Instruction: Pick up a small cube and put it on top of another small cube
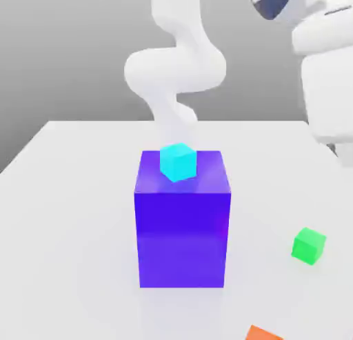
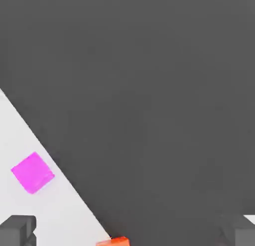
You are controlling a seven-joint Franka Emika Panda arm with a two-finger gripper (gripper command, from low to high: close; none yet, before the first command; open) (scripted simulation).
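Observation:
The small magenta cube [image 2: 32, 172] lies flat on the white table [image 2: 64, 215] in the hand view, close to the table's edge and free of the gripper. My gripper [image 2: 128, 232] is open, its two dark fingertips [image 2: 17, 230] far apart with nothing between them, and it hovers well above the cube. A small green cube [image 1: 308, 245] rests on the table at the exterior view's right, beside the big block.
A tall purple-blue block [image 1: 183, 228] stands mid-table with a cyan cube [image 1: 178, 161] on top. An orange block [image 1: 264, 334] lies at the near edge, also the orange block [image 2: 113, 241] by the table's rim. The white arm [image 1: 327, 70] looms at upper right.

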